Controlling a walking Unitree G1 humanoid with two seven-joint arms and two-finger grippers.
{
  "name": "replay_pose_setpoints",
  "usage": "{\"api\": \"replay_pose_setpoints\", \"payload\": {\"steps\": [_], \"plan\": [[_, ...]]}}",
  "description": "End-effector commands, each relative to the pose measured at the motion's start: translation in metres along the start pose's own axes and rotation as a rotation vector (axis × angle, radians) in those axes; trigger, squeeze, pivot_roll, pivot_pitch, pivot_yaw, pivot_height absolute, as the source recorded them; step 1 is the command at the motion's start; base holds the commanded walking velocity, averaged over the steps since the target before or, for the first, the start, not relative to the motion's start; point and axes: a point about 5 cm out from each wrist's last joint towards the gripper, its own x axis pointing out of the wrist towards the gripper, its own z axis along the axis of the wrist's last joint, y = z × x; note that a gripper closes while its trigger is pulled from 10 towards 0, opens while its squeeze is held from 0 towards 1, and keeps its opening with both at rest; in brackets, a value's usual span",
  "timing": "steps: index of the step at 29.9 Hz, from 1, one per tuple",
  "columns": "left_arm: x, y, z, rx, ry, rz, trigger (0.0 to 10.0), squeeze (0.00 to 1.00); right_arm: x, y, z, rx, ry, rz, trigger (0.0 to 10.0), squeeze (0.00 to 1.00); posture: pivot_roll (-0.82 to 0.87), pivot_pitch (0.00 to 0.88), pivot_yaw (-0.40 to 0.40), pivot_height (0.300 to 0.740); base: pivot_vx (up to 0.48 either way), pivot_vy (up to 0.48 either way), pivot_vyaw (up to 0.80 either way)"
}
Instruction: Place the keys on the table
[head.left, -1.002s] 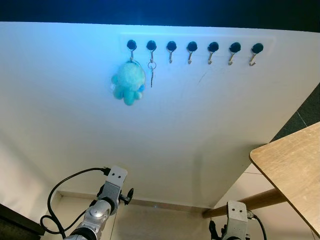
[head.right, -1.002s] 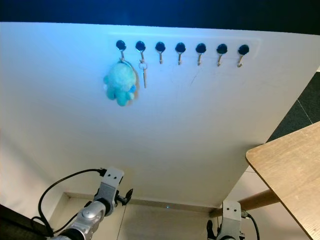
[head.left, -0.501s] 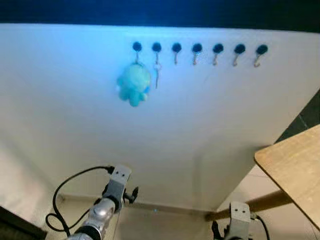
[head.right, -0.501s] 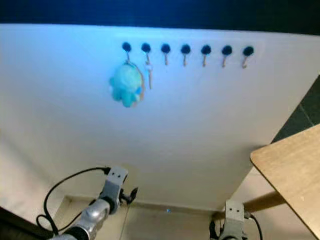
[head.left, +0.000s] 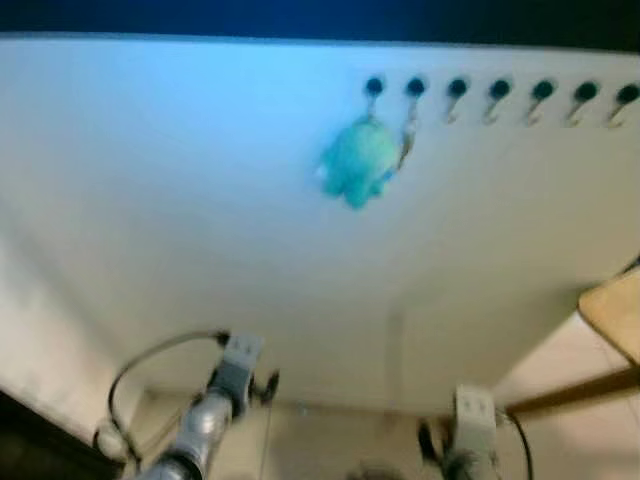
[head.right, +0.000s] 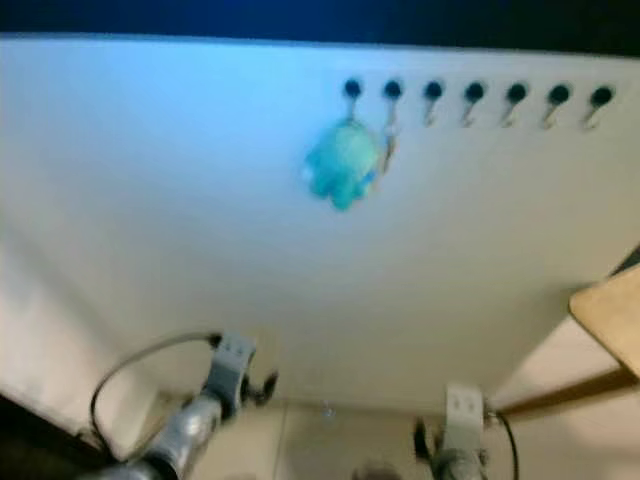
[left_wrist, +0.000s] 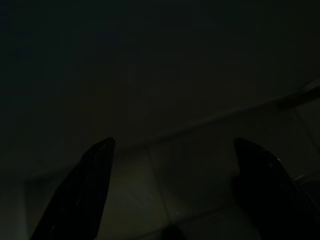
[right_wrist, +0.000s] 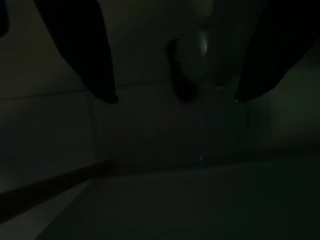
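Observation:
A teal plush keychain (head.left: 358, 170) hangs from the first hook of a row of black wall hooks (head.left: 500, 92) on the white wall. A small silver key (head.left: 408, 140) hangs from the second hook, right beside the plush. Both arms hang low, far below the hooks: the left arm (head.left: 225, 378) and the right arm (head.left: 468, 425). In the dark left wrist view my left gripper (left_wrist: 174, 140) is open over floor tiles. My right gripper (right_wrist: 175, 99) is open too, with nothing between its fingers.
A corner of a wooden table (head.left: 615, 312) juts in at the right, with its leg (head.left: 575, 390) running down to the tiled floor. The pictures are blurred. A black cable (head.left: 150, 360) loops off the left arm.
The whole picture has slid to the right and blurred, so the camera has turned left. The plush and key still hang on their hooks; both arms hang as before.

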Motion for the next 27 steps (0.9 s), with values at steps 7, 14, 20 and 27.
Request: {"api": "replay_pose_setpoints", "payload": {"steps": [7,14,20,27], "plan": [[0.000,-0.004,-0.001,0.038,0.000,-0.035,10.0,0.00,-0.001,-0.001,-0.002,0.002,0.005,-0.009,10.0,0.00,0.02,0.035,0.003,0.740,0.000,-0.480,0.00],[-0.001,0.001,0.001,0.009,-0.012,-0.005,10.0,0.00,-0.002,-0.001,-0.005,0.006,0.014,-0.011,10.0,0.00,0.02,0.036,0.002,0.740,0.000,-0.274,0.00],[-0.001,0.003,0.001,0.022,-0.019,0.009,10.0,0.00,-0.003,0.000,-0.007,0.008,0.019,-0.009,10.0,0.00,0.02,0.031,0.002,0.740,0.000,0.000,0.00],[-0.004,0.007,-0.003,0.044,-0.001,0.031,10.0,0.00,-0.003,-0.001,-0.007,0.020,0.016,-0.012,10.0,0.00,0.01,0.033,0.006,0.740,0.000,0.000,0.00]]}}
